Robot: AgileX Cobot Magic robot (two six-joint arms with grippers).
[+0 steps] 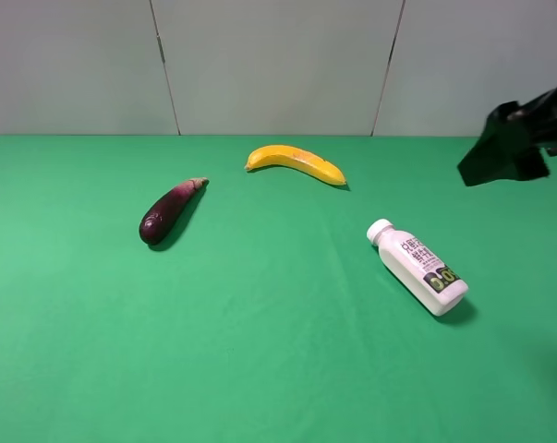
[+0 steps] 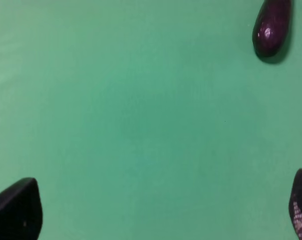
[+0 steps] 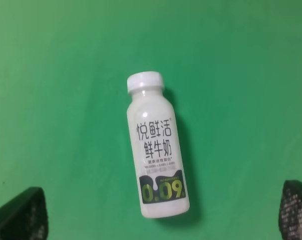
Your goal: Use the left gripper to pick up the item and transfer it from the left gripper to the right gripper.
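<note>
The item, a small white bottle (image 1: 417,266) with a white cap and a dark-and-green label, lies on its side on the green table, right of centre. In the right wrist view the bottle (image 3: 157,150) lies just ahead of my right gripper (image 3: 158,226), whose fingertips (image 3: 18,216) stand wide apart and open, holding nothing. The right arm's black end (image 1: 504,148) hangs above the table's far right. My left gripper (image 2: 158,215) is open over bare green cloth, with nothing between its fingertips (image 2: 15,210). It is outside the exterior view.
A purple eggplant (image 1: 172,210) lies left of centre and also shows in the left wrist view as the eggplant (image 2: 272,25), ahead of the fingers. A yellow banana (image 1: 295,163) lies near the back, in front of the grey wall panels.
</note>
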